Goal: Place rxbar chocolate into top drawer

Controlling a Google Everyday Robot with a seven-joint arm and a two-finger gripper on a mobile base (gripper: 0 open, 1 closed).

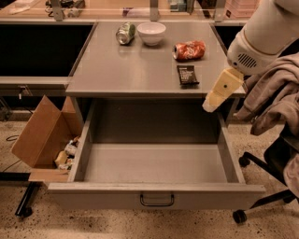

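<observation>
gripper fingers point(213, 101): empty, spread not tellable, hung beside right front corner of desk point(121, 70), above top drawer point(154, 163) | rxbar chocolate point(188, 74): lay on desk near front edge, ungrasped | progress: drawer stood open; pick and drop-in both remained

A grey metal worktop point(131, 70) stands on a speckled floor point(117, 224) in warm light. A pale wooden counter point(103, 9) runs beyond its far edge. An open cardboard box point(39, 135) leans off its left edge. Off its right edge, a black office chair point(275, 158) carries grey cloth point(275, 98). My gripper point(210, 105) hangs at the front right corner.
</observation>
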